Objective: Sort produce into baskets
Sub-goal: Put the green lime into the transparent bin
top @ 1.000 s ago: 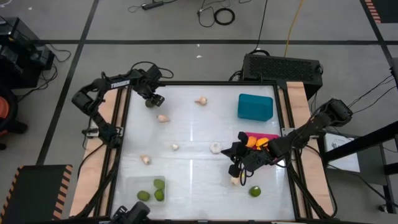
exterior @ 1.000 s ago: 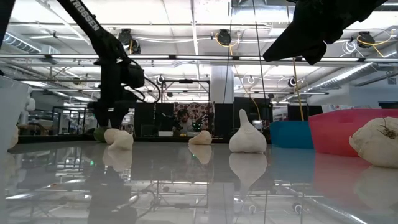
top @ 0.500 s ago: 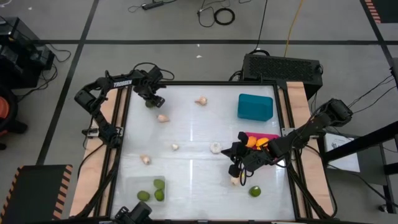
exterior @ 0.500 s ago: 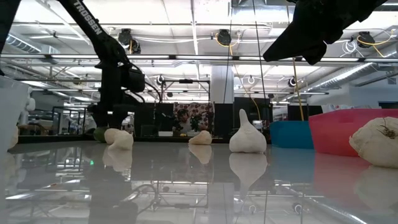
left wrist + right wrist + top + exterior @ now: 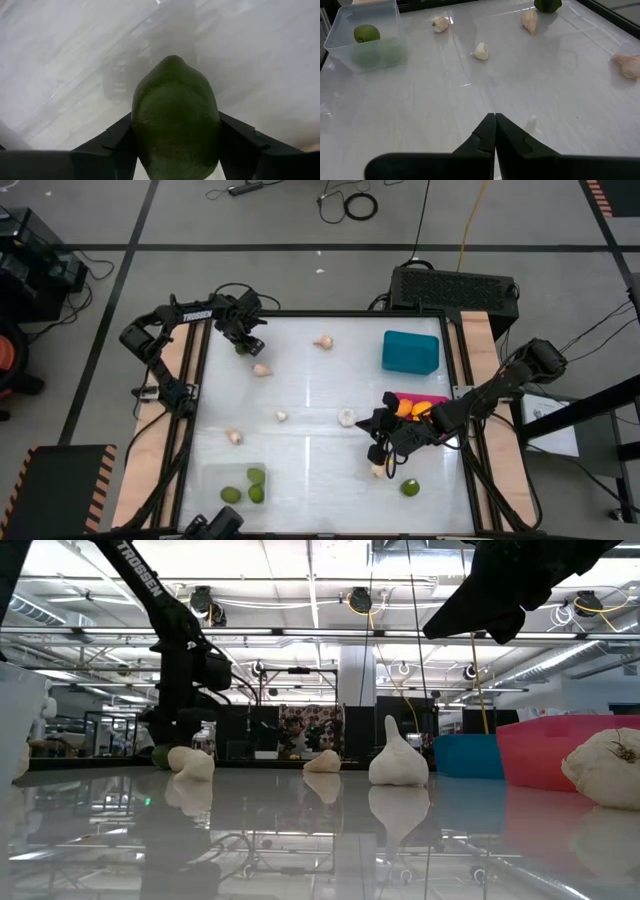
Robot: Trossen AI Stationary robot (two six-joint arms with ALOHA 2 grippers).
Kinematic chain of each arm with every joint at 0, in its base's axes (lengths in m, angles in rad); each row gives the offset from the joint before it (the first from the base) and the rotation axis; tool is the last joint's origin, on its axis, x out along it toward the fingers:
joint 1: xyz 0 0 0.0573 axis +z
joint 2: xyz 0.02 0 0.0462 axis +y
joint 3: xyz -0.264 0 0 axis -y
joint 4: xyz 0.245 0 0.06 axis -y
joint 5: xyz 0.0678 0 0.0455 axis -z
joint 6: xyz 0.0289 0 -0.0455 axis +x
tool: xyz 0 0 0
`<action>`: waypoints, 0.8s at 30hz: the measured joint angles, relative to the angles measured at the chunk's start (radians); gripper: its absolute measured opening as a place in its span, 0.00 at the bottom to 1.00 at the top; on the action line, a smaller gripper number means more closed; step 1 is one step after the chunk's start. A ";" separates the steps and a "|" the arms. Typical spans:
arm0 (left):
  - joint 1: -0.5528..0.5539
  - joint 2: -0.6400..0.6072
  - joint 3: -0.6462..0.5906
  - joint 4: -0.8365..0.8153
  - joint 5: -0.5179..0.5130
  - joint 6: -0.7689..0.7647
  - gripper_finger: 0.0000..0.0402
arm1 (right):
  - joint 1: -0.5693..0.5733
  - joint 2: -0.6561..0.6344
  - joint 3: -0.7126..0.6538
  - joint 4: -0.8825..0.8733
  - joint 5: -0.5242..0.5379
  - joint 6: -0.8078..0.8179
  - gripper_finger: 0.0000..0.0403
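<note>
- Clear plastic bin (image 5: 237,483) sits at the near left corner of the table (image 5: 310,405). Three limes in the bin (image 5: 247,488) lie inside it.
- Teal bin (image 5: 410,351) sits at the far right of the table. I cannot tell what is in it from above.
- Pink bin (image 5: 420,402) sits just in front of the teal one. The right arm covers part of it. Orange fruits (image 5: 410,409) show inside it.
- Garlic bulbs (image 5: 346,418) lie loose on the table, well apart from each other. One garlic (image 5: 262,369) lies near the left gripper.
- One loose lime (image 5: 410,488) lies near the front right corner.
- The left gripper (image 5: 175,145) is at the far left corner of the table, down low. A dark green lime (image 5: 175,117) sits between its two fingers (image 5: 107,145). Both fingers touch the sides of the lime, so it is grasping the lime.
- The right gripper (image 5: 495,131) hangs over the middle right of the table, next to the pink bin. Its fingers are pressed tight together and hold nothing.
- A second ago the left gripper's fingers stood wider apart. Now they have closed in on the lime.
- The left arm has also moved a tiny bit in the top view.
- The right arm has not moved. The bins, the garlic and the loose lime lie where they did before.
</note>
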 joint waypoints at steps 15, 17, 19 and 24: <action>-0.094 -0.318 -0.003 -0.108 0.372 0.008 0.55 | 0.000 0.000 0.000 0.003 0.000 0.014 0.00; -0.151 -0.384 -0.003 -0.092 0.409 -0.033 0.55 | 0.000 0.000 0.000 0.003 0.000 0.039 0.00; -0.226 -0.443 -0.002 -0.069 0.421 -0.087 0.55 | 0.000 0.000 0.000 0.003 0.000 0.063 0.00; -0.489 -0.556 -0.002 -0.020 0.423 -0.233 0.55 | 0.000 0.000 0.000 0.004 0.000 0.140 0.00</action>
